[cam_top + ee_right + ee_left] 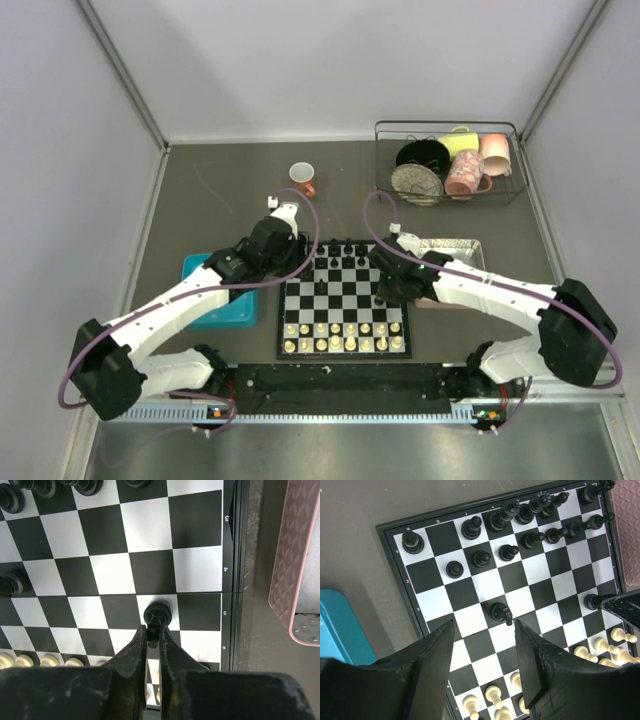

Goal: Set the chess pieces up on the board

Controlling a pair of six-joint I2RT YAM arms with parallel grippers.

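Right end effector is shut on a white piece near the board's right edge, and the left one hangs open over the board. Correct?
Not quite: the right end effector is shut on a black chess piece, not a white one, per the right wrist view. The rest holds: it is near the board's right edge, and the left end effector hangs open over it.

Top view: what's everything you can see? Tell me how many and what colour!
board: one, black-and-white, middle
black pieces: many, black, board's far side
white pieces: two rows, cream, board's near side
teal tray: one, left of board
pink tray: one, right of board
cup: one, red, behind board
rack: one, black wire, far right, holding dishes
left gripper: open, over board
right gripper: shut on one black piece, board's right edge
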